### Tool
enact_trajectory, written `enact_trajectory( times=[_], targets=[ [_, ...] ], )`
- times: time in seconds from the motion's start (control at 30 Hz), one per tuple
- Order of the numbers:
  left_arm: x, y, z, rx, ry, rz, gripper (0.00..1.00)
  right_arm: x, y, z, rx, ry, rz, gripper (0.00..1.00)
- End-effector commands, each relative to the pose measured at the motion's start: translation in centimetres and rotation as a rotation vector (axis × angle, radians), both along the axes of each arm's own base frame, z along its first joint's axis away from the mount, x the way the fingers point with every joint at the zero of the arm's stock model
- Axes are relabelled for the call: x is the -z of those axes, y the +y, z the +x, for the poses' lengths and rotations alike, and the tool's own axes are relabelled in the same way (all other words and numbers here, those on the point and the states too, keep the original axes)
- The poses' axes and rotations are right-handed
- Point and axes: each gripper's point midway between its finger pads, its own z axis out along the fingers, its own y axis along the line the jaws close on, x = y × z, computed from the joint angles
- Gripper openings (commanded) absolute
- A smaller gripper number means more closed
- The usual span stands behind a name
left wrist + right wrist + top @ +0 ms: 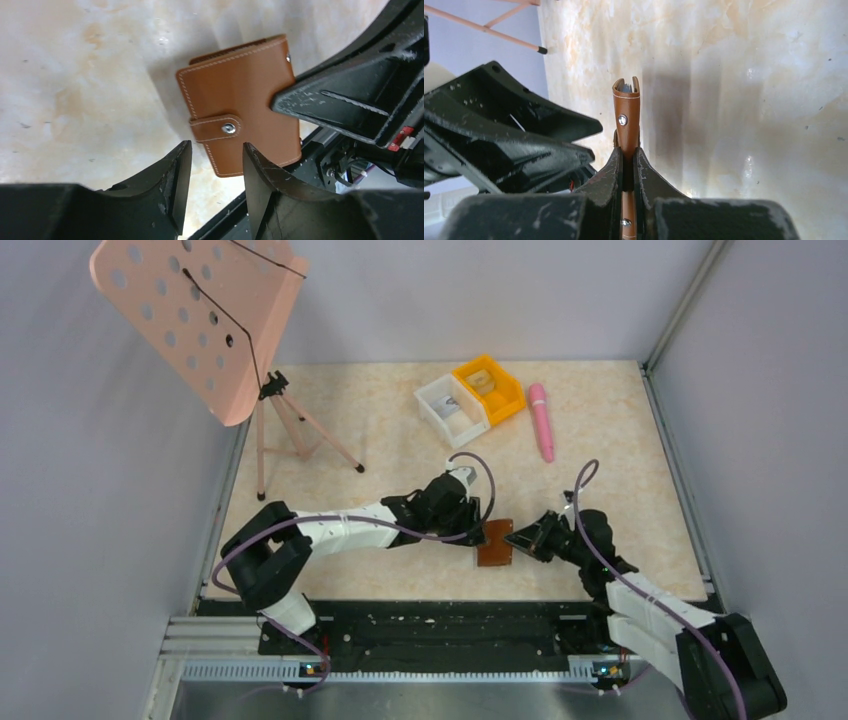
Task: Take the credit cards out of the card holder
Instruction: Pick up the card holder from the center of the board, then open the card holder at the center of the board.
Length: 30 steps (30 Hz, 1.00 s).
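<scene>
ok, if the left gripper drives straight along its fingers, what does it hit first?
The card holder, at its clasp tab, which sits just ahead between the open fingers of the left gripper. The right gripper is clamped on the holder. How much gap is left is hard to judge.

The beige marbled desk [400, 450] carries a white bin [450, 408] touching an orange bin [490, 388] near its far edge, a pink pen-like stick [541, 420] just beside them, and a pink music stand [270, 300] on tripod legs at far left.

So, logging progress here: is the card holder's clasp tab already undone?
No, in the left wrist view the clasp tab sits snapped flat across the front of the closed card holder.
</scene>
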Motion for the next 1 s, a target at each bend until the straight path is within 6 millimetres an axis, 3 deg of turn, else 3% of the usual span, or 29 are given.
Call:
enact_trajectory(
  times=[0.0,0.23,0.53,0.97],
  targets=[
    [-1.7,-1.6,-0.1,0.034,-0.065,0.025,0.48,-1.4,-0.5,0.7,0.065,-0.025,0.019,0.0],
    [-1.3,-3.7,-0.3,0.067,-0.062,0.045,0.51,-1.0,-0.7,0.1,0.108,-0.013,0.023,0.0],
    [1.2,-3.7,0.0,0.062,-0.046,0.134,0.45,-0.7,-0.4,-0.1,0.103,-0.012,0.017,0.0],
    [2.6,-3.6,-0.1,0.065,-0.045,0.169,0.36,-0.5,0.0,-0.3,0.072,-0.019,0.004,0.0]
  ],
)
